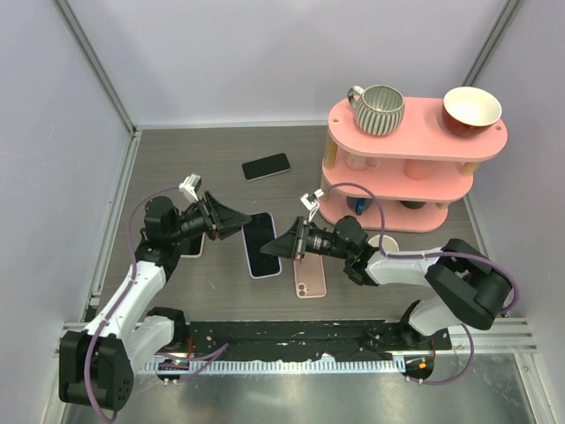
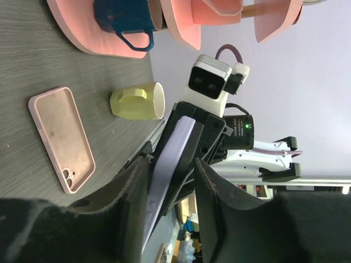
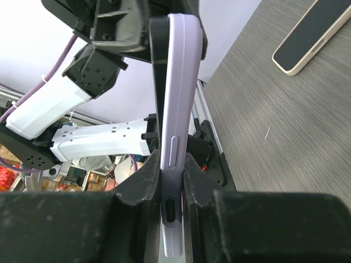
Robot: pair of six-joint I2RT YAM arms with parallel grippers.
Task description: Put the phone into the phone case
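Pressing step: grips phone in lavender case (image 3: 176, 109) edgewise above bench (image 1: 177, 159) in clamped right hand (image 3: 171, 175), left hand (image 2: 170, 175) straddling far end, grip untellable, with pink phone case (image 1: 310, 278) flat just beside; next calls for pressing phone fully into lavender case and setting it down.
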